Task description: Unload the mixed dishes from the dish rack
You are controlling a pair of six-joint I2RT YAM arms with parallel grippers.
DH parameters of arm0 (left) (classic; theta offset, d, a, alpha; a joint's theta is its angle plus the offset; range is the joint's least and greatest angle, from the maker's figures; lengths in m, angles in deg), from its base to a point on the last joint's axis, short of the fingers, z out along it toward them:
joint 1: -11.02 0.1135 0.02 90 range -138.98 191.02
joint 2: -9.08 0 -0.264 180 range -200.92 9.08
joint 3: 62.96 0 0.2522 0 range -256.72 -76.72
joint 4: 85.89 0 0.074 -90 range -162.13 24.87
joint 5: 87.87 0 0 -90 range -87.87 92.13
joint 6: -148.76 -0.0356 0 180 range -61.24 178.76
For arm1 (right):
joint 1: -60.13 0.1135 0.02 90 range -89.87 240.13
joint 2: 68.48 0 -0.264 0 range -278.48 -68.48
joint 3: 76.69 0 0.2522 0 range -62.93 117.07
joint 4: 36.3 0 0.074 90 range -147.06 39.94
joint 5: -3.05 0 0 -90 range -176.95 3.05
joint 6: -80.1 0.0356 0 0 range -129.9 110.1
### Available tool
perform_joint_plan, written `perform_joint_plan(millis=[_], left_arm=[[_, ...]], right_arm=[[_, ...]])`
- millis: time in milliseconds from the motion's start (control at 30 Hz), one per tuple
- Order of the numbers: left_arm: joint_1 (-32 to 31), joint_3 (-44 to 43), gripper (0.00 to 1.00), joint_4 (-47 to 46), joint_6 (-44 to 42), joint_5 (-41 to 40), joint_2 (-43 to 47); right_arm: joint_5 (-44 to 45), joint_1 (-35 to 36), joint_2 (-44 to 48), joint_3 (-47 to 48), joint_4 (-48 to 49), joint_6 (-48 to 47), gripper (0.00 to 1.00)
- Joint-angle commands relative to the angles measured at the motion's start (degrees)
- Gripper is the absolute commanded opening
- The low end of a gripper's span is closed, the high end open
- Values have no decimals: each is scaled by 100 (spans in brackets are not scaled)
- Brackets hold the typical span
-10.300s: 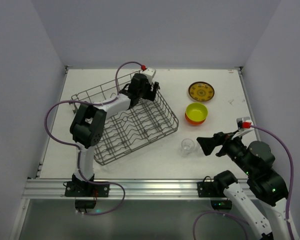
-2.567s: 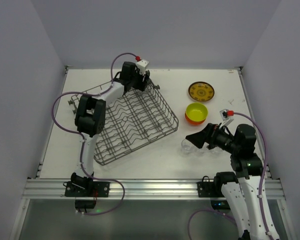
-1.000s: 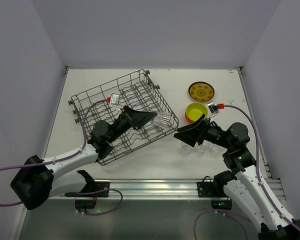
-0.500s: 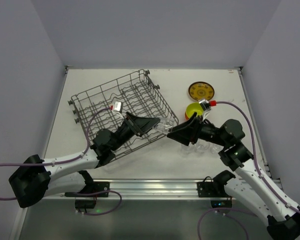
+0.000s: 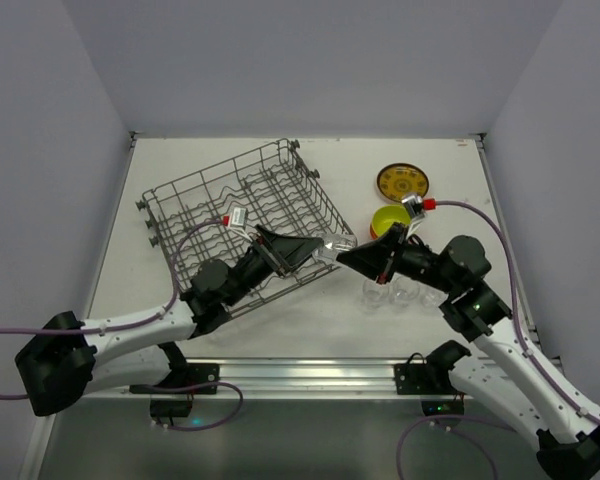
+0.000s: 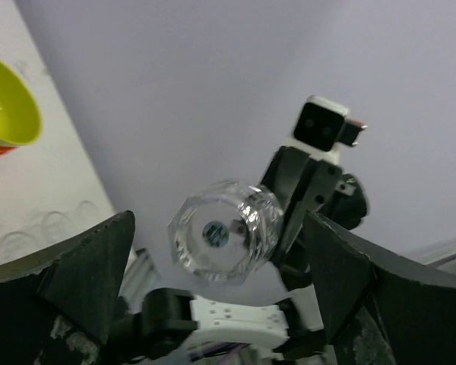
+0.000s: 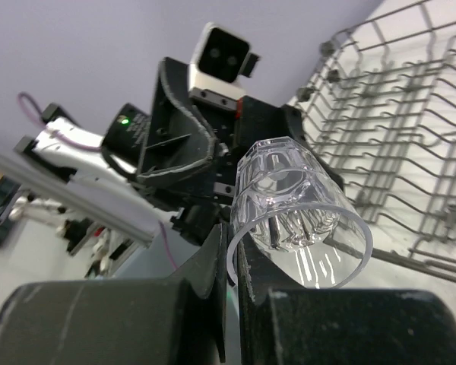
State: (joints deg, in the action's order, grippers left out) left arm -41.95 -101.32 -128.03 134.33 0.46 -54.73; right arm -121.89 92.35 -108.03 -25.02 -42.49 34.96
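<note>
A small clear glass cup hangs in the air just past the right corner of the grey wire dish rack. My right gripper is shut on the cup's rim, pinching the wall between its fingers. Around the cup's base my left gripper stands open, and its fingers are clear of the glass. The rack lies behind the cup in the right wrist view.
A lime-yellow bowl sits nested in an orange bowl right of the rack. A brown-gold patterned plate lies behind them. Three clear glass cups stand on the table under my right arm.
My left gripper carried the cup rightward to meet the right gripper. The right jaws closed on the cup's rim, and the left jaws then opened off it.
</note>
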Motion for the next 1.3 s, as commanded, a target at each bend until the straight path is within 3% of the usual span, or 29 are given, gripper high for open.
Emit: perform_joint_plan(millis=[0,100,167,200,300,367,467,633,767,967,1033,1167,1267], left_arm=[[-29,-483,100,1337,-577,-402,439],[-29,-844,100,2998,-1245,-1202,1097],[-38,-836,100,3618,-1579,-1780,1738],[-38,-766,100,3969,-1694,-1888,1958],[-38,-511,100,4514,-2125,-1986,2776],[-38,-615,100,4955,-2474,-1838,3146],[-38,-1125,100,6454,-2977,-1618,3340],[-38,-2126,100,7961,-3942,-1266,3524],[-38,-2207,100,8884,-4305,-1431,3919],[-38,-1575,100,9044,-4367,-1844,4789],[-38,-1478,100,9026,-4297,-1872,5131],[-38,-1548,100,9474,-3857,-2837,5545],[-38,-1478,100,9396,-3848,-2830,5713]], right_arm=[[952,3,315,514,-693,-390,0],[2215,3,378,1101,-2822,-767,0],[3459,-6,308,1428,-3750,-917,0],[3876,-15,177,1699,-4581,-918,0],[5021,-233,-105,2061,-5780,-874,0],[5006,-862,-307,2054,-5951,-1039,0],[4400,-1874,-527,1922,-6092,-1268,0],[4557,-2800,-834,1869,-6233,-1383,0],[4566,-3721,-1325,1852,-6137,-1551,0],[4951,-4171,-1942,1843,-6014,-1191,0],[5102,-4224,-1873,1650,-5865,-946,0],[4971,-4593,-1661,1211,-5539,-698,0],[4918,-4795,-1810,1157,-5495,-628,0]])
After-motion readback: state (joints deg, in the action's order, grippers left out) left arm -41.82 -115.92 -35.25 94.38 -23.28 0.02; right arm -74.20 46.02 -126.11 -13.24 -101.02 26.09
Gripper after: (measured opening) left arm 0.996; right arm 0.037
